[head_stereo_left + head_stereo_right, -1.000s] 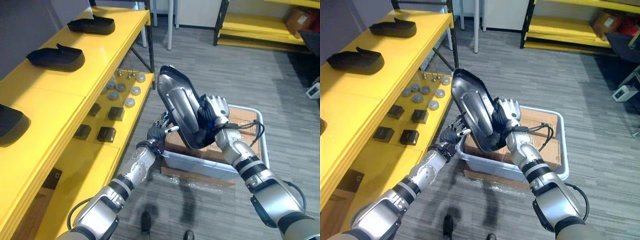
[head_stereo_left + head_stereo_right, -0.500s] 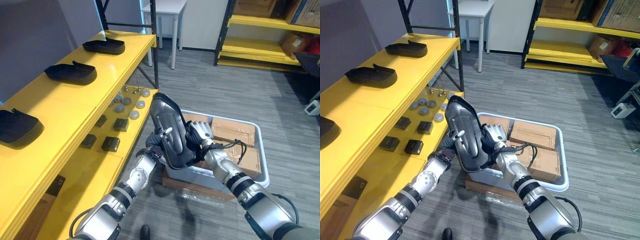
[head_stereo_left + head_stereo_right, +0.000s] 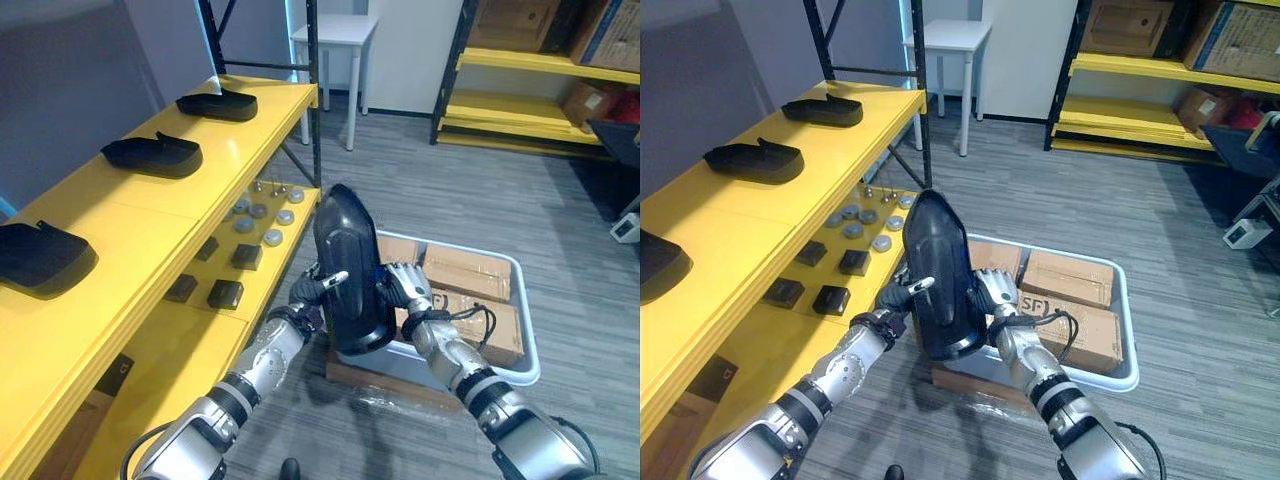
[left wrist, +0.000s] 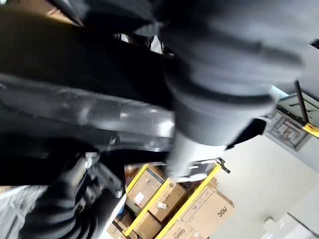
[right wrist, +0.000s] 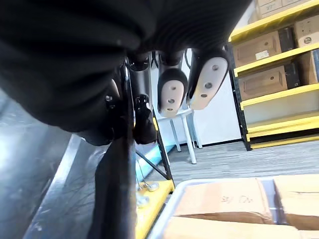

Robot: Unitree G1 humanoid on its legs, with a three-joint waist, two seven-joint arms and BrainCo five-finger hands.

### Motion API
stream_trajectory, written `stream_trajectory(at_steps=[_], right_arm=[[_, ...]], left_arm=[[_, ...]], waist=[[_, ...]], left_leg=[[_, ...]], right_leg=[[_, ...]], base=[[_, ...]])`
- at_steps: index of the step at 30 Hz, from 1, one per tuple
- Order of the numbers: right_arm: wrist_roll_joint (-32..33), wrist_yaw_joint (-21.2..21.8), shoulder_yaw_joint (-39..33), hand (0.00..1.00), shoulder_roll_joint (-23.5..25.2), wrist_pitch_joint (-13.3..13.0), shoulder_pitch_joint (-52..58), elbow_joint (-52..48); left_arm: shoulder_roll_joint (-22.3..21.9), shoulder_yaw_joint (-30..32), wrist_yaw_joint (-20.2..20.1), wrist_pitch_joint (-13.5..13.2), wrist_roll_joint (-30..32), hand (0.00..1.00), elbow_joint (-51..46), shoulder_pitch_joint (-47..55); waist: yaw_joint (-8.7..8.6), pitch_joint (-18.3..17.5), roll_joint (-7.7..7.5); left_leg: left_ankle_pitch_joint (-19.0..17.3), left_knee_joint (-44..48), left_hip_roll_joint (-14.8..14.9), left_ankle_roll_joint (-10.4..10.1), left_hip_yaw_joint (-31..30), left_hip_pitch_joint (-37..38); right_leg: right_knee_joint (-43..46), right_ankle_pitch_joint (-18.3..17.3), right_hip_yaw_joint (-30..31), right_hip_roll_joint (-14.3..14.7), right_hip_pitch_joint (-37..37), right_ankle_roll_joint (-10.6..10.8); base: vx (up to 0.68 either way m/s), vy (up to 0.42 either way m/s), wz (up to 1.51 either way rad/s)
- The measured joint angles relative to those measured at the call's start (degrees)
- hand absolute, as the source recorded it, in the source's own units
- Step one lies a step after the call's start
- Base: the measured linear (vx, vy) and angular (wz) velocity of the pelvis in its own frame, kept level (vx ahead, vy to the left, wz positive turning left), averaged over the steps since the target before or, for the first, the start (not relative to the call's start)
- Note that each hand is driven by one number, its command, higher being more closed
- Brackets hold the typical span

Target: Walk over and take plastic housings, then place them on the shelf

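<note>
A black plastic housing (image 3: 348,265) stands nearly upright in the air between my two hands, over the near left corner of a grey tote (image 3: 523,345). My left hand (image 3: 308,294) grips its left edge, with one finger hooked across its face. From the other side my right hand (image 3: 402,290) clamps it; in the right wrist view the fingertips (image 5: 207,82) curl over the housing's thin edge (image 5: 117,189). Three more black housings (image 3: 152,153) lie in a row along the top yellow shelf (image 3: 130,215) to my left.
The lower yellow shelf (image 3: 180,345) carries small black blocks (image 3: 225,293) and silver discs (image 3: 270,237). The tote holds cardboard boxes (image 3: 468,272). A black shelf post (image 3: 313,120) rises behind the housing. A white table (image 3: 335,28) and another yellow rack (image 3: 510,115) stand at the back.
The camera has lifted, so more of the room shows. The housing has swung from leaning back to nearly upright, and only my right hand has kept hold of it.
</note>
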Motion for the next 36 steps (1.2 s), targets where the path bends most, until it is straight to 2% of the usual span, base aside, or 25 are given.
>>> stream_trajectory(at_steps=[3, 8, 18, 19, 24, 25, 28, 31, 33, 34, 35, 36], right_arm=[[1.14, -1.42, -1.32, 1.00, 0.14, 1.84, 3.61, -5.09], [4.37, -2.60, -2.31, 1.00, 0.13, 3.44, 9.96, -12.10], [7.75, -2.95, -1.77, 1.00, -0.23, 3.58, 12.08, -15.57], [7.78, -2.97, -1.17, 1.00, -0.51, 3.58, 12.06, -15.74], [9.29, -2.68, 0.34, 1.00, -0.76, 3.59, 11.90, -15.89], [10.39, -2.63, 1.24, 1.00, -0.76, 3.58, 11.90, -16.51], [11.56, -2.57, 2.69, 1.00, -0.76, 3.56, 11.91, -19.77], [11.54, -2.61, 4.71, 1.00, -0.71, 1.87, 11.75, -25.49], [11.51, -2.62, 7.59, 1.00, -0.12, -2.19, 10.91, -28.54], [11.49, -2.54, 8.26, 1.00, 0.32, -3.25, 10.35, -29.20], [11.49, -1.79, 10.26, 1.00, 1.14, -4.70, 8.88, -29.32], [11.48, -0.21, 14.39, 1.00, 3.54, -6.43, 6.96, -28.66]], left_arm=[[0.22, -1.41, 0.98, -0.30, 1.92, 1.00, -1.17, -0.32], [0.74, -3.88, 2.08, -0.32, 3.35, 1.00, -1.55, -0.48], [2.31, -4.78, 2.08, -0.55, 3.83, 1.00, -2.89, 0.18], [2.69, -4.88, 2.08, -0.77, 3.94, 0.00, -3.06, 0.45], [3.99, -5.87, 1.86, -0.75, 4.39, 0.00, -4.87, 1.82], [4.67, -5.47, 1.89, -0.69, 4.43, 1.00, -4.81, 1.94], [6.92, -5.36, 1.99, -0.61, 4.90, 1.00, -3.94, 2.08], [8.49, -5.79, 2.20, 1.89, 6.18, 1.00, -0.77, 2.10], [9.13, -8.94, 2.18, 4.64, 7.68, 1.00, 1.64, 2.13], [9.13, -10.24, 2.08, 5.01, 7.84, 1.00, 1.73, 2.16], [8.70, -12.19, 1.21, 5.53, 9.22, 1.00, 1.54, 2.09], [6.55, -15.92, -1.43, 6.32, 10.93, 1.00, 0.37, 2.05]], waist=[[-0.02, -0.25, -0.21], [-0.10, -0.90, -0.42], [-0.19, -1.44, -0.52], [-0.19, -1.47, -0.50], [-0.11, -1.52, -0.49], [-0.13, -1.53, -0.48], [-0.60, -1.54, -0.45], [-1.12, -1.58, -0.42], [-1.46, -1.59, -0.42], [-1.49, -1.59, -0.42], [-1.49, -1.67, -0.45], [-1.35, -1.96, -0.44]], left_leg=[[-0.02, 0.00, 0.00, -0.02, 0.00, 0.00], [-0.11, 0.00, 0.05, -0.13, 0.26, 0.00], [-0.64, 0.01, 0.63, -0.77, 1.77, 0.54], [-0.68, 0.02, 0.65, -0.83, 1.95, 0.61], [-0.83, 0.02, 1.09, -1.03, 2.36, 0.74], [-0.88, 0.02, 1.15, -1.10, 2.62, 0.80], [-0.91, 0.02, 1.22, -1.14, 2.78, 0.82], [-0.91, 0.02, 1.21, -1.13, 2.75, 0.82], [-0.91, 0.02, 1.15, -1.13, 2.72, 0.82], [-0.90, 0.02, 1.15, -1.12, 2.71, 0.82], [-0.90, 0.02, 1.15, -1.12, 2.68, 0.82], [-0.90, 0.02, 1.12, -1.12, 2.61, 0.82]], right_leg=[[-0.03, 0.00, 0.01, 0.01, 0.00, 0.00], [-0.38, 0.10, 0.26, 0.05, 0.01, -0.15], [-2.33, 1.21, 1.87, 0.61, 0.58, -0.43], [-2.33, 1.21, 1.97, 0.68, 0.56, -0.44], [-2.33, 1.23, 2.63, 0.98, 0.48, -0.45], [-2.33, 1.28, 2.93, 1.06, 0.39, -0.51], [-2.33, 1.32, 3.17, 1.21, 0.27, -0.57], [-2.34, 1.31, 3.16, 1.21, 0.27, -0.57], [-2.34, 1.31, 3.13, 1.10, 0.29, -0.57], [-2.35, 1.31, 3.12, 1.07, 0.29, -0.57], [-2.35, 1.31, 3.09, 1.04, 0.32, -0.57], [-2.36, 1.31, 3.01, 0.94, 0.38, -0.56]], base=[[0.00, 0.038, 0.00], [0.00, 0.026, -0.03], [0.01, 0.023, -0.09], [0.02, 0.031, -0.07], [0.01, 0.031, -0.06], [0.00, 0.036, -0.11], [0.00, 0.033, -0.06], [0.01, 0.038, 0.01], [0.01, 0.046, 0.01], [0.01, 0.048, 0.01], [0.00, 0.048, 0.03], [0.01, 0.058, 0.05]])
